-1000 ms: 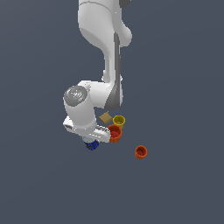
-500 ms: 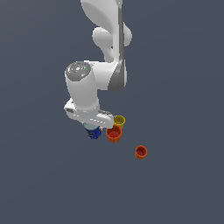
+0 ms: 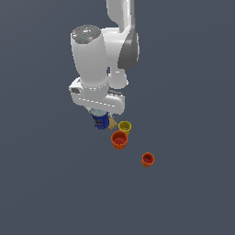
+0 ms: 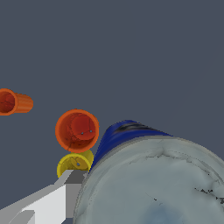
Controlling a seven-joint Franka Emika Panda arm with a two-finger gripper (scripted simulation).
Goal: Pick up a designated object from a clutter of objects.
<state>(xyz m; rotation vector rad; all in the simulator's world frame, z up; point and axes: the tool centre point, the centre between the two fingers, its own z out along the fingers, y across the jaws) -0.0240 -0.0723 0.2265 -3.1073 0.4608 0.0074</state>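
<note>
The designated object, a small blue can with a pale silvery-grey top, hangs under the white hand in the exterior view. My gripper is shut on it, and the can is off the floor. In the wrist view the can's grey top and blue side fill the near corner, with one white finger pressed beside it. The rest of the clutter of objects lies just beyond: a yellow cup, a large orange cup and a tan flat piece, partly hidden behind the can.
A second orange cup lies apart, toward the exterior view's right. The wrist view shows the orange cup, the yellow cup and the farther orange cup standing upright. The floor is plain dark grey.
The arm has risen and swung upright, carrying the blue can up and away from the floor. The cups have stayed where they were.
</note>
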